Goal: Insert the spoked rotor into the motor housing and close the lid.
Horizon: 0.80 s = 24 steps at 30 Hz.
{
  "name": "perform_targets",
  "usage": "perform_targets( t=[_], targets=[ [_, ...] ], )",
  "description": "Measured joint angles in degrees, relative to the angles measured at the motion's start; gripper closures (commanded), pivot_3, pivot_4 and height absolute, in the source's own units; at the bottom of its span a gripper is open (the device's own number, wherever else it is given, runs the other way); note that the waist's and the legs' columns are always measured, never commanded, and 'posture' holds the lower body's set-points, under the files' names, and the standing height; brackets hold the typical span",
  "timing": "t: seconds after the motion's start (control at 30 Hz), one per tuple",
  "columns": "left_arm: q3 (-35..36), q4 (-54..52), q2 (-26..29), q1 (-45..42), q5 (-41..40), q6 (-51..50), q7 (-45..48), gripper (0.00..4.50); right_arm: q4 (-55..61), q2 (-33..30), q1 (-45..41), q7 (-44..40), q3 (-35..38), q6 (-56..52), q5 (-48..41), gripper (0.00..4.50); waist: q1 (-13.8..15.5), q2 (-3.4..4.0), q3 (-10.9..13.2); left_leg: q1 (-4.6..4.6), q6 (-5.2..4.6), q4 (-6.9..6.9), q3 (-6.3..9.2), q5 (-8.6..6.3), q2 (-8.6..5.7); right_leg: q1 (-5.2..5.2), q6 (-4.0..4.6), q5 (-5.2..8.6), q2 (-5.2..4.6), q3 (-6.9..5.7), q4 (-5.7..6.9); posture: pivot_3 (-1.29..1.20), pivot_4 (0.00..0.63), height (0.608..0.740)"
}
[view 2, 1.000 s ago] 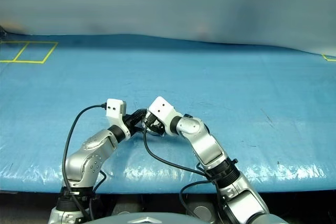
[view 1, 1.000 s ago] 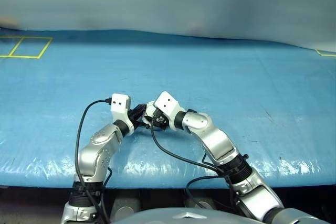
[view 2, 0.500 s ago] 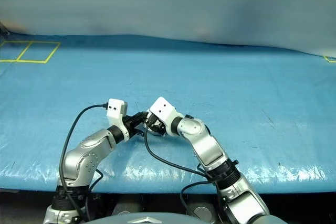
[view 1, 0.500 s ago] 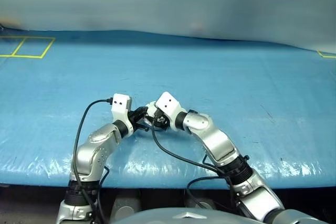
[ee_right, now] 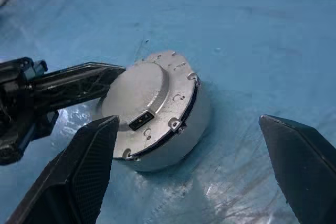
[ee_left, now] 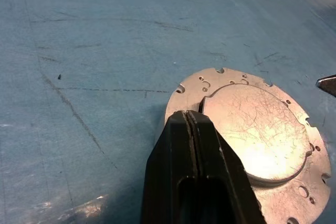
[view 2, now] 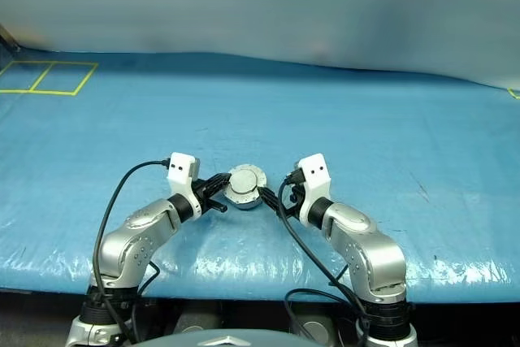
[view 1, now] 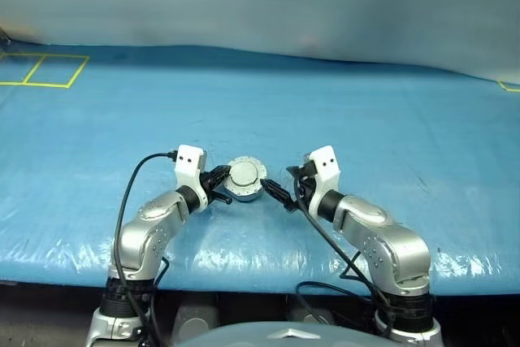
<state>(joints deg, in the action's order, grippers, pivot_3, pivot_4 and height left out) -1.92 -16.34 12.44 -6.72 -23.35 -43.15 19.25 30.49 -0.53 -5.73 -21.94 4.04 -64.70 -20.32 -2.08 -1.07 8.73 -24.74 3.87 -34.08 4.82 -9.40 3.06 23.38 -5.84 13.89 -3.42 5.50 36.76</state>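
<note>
There is one assembled round motor unit (view 1: 244,179) near the middle of the left eye frame: one lid (ee_right: 140,94) on top of one motor housing (ee_right: 181,135). There are two grippers, one left gripper (view 1: 221,188) at the left of the unit and one right gripper (view 1: 276,190) at its right. One blue table cover (view 1: 390,119) spans the width of the frame. One yellow marking of two squares (view 1: 41,71) is at the upper left.
</note>
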Motion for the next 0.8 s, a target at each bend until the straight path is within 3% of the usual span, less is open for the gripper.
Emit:
perform_targets(
  t=[0.07, 0.4, 0.6, 0.8],
  targets=[
    [-0.28, 0.12, 0.13, -0.22, 0.31, 0.18, 0.28, 4.5, -0.32, 4.79, -0.06, 3.73, 3.94, -4.69, -2.35, 0.01, 0.05, 0.03, 0.01, -0.1, -0.01, -0.02, 0.01, 0.0, -0.02, 0.04, 0.0, 0.0, -0.03, -0.02, -0.07, 0.0, 0.15, 0.74],
    [-0.46, 0.47, 0.14, -0.58, 0.84, 0.34, 0.85, 4.5, -4.1, 5.33, -0.94, 13.13, 11.23, -11.64, -14.27, 0.01, 0.01, 0.06, -0.01, -0.07, -0.02, 0.02, 0.0, 0.0, -0.03, 0.02, 0.02, 0.01, -0.05, -0.02, -0.05, 0.0, 0.15, 0.74],
    [-0.42, 0.46, 0.17, -0.56, 0.93, 0.35, 0.85, 4.5, -8.25, 5.6, -1.58, 18.54, 16.45, -12.25, -26.9, 0.01, -0.06, 0.07, -0.02, -0.07, -0.03, 0.04, 0.01, 0.0, -0.03, 0.03, 0.02, 0.01, -0.04, -0.02, -0.06, 0.0, 0.15, 0.74],
    [-0.43, 0.46, 0.17, -0.56, 0.94, 0.38, 0.85, 4.5, -14.11, 5.63, -2.38, 25.66, 16.46, -11.31, -39.79, 0.01, -0.11, 0.1, 0.0, -0.11, -0.04, 0.04, 0.01, 0.01, -0.03, 0.03, 0.02, 0.01, -0.05, -0.02, -0.08, 0.0, 0.15, 0.74]
  ],
)
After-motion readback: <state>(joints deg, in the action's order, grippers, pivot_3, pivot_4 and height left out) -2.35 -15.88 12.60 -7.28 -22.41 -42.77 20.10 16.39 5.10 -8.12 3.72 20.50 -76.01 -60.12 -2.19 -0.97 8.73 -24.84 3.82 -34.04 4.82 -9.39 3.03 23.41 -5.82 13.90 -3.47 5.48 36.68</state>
